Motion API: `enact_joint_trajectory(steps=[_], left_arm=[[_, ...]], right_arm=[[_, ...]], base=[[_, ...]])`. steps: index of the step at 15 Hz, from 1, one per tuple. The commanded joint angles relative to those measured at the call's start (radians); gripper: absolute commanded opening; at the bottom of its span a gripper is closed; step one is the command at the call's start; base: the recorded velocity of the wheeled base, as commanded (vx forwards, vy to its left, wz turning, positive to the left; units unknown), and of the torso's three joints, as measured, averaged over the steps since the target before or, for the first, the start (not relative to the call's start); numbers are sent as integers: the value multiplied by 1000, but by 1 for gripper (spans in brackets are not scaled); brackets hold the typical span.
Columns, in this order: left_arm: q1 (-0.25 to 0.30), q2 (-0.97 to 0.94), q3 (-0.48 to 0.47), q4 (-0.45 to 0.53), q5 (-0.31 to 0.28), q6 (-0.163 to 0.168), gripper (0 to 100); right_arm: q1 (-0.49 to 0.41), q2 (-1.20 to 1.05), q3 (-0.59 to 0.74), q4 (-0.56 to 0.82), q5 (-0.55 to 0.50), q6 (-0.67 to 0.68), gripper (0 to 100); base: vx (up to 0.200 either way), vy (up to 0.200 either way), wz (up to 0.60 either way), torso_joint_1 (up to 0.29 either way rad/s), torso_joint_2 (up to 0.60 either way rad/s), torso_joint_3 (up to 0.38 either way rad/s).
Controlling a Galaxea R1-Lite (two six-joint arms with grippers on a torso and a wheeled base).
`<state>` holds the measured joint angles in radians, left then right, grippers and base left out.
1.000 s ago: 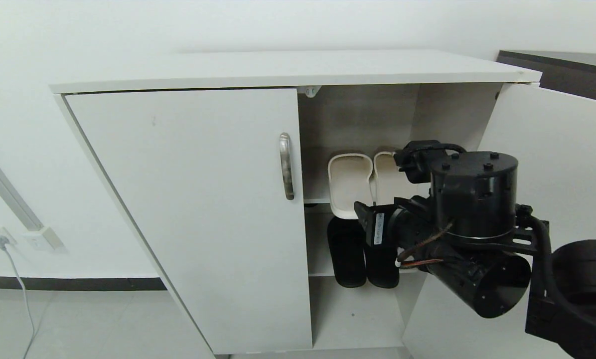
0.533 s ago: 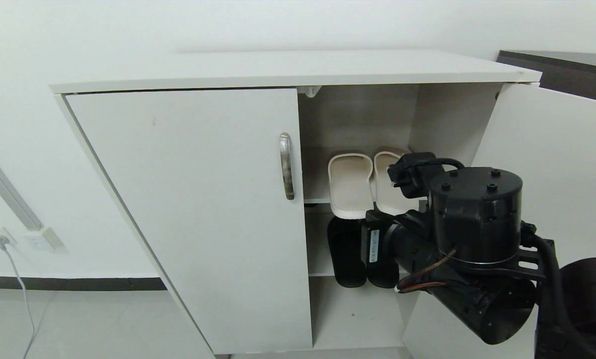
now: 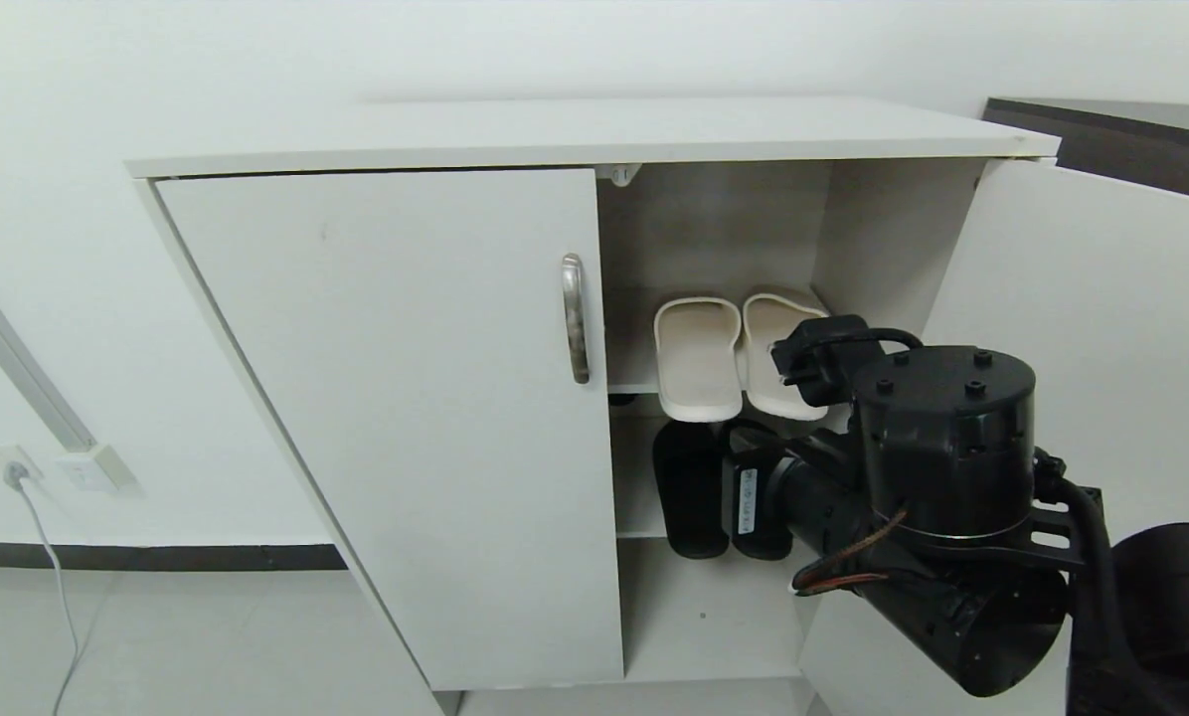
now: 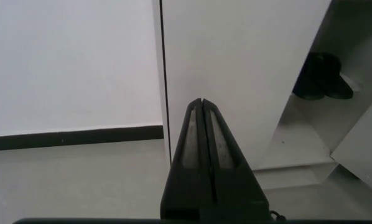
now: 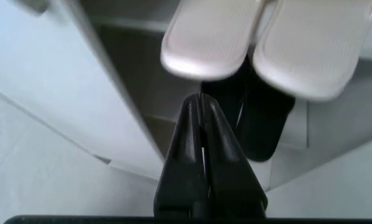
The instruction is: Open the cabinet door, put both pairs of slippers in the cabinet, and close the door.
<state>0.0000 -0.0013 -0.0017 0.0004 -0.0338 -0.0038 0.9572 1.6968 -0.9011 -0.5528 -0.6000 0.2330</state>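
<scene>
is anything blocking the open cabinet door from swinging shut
Yes: the right arm, with its shut right gripper before the opening, likely sits in the swing path of the open door. The white slippers overhang their shelf.

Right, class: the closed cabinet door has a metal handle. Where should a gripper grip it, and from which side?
Take the handle at its middle, coming straight from the front and closing across its width. It is a slim upright bar that appears to bow off the closed door, so the middle probably leaves the most room behind it.
</scene>
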Motion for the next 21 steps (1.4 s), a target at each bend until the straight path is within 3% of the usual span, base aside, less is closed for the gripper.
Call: enact_joint_trajectory(steps=[1,13,21], left_arm=[[0,1,0,0,0,-1,0],[0,1,0,0,2,-2,0],[0,1,0,0,2,-4,0]], right_arm=[[0,6,2,-1,2,0,0],[-20,27,47,-1,17,-4,0],[-43,40,54,-1,20,-1,0]], base=[[-200,0,0,-7,-41,2],[-200,0,0,2,1,2],[0,0,0,0,0,0]])
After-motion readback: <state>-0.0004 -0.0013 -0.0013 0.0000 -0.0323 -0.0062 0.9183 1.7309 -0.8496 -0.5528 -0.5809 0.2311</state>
